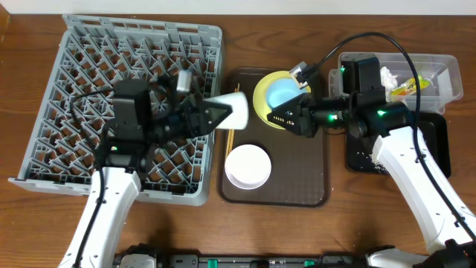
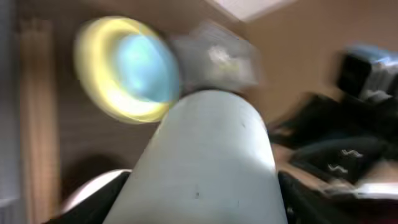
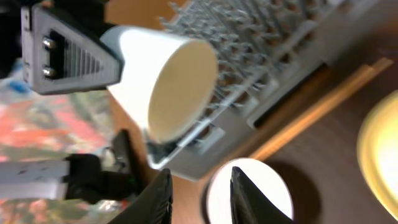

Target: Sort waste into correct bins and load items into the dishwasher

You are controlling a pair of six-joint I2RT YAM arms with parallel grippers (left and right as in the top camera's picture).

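Note:
My left gripper [image 1: 221,114] is shut on the small whitish cup [image 1: 235,109], holding it on its side above the gap between the grey dishwasher rack [image 1: 74,74] and the brown tray. The cup [image 2: 211,155] fills the left wrist view. The light blue bowl [image 1: 285,91] sits in the yellow plate [image 1: 262,104]. My right gripper [image 1: 272,118] hovers at the plate's right side, open with nothing between its fingers [image 3: 160,193]. A pale bowl [image 1: 248,165] rests on the tray, with the chopsticks [image 1: 230,138] beside it. The right wrist view shows the cup [image 3: 168,87] mouth-on.
The brown serving tray [image 1: 312,186] lies in the middle. At the right, the clear tub [image 1: 445,68] holds a tissue [image 1: 388,75] and a wrapper [image 1: 409,86]. The black tray [image 1: 437,145] beside it carries white crumbs [image 1: 370,158]. My right arm crosses over it.

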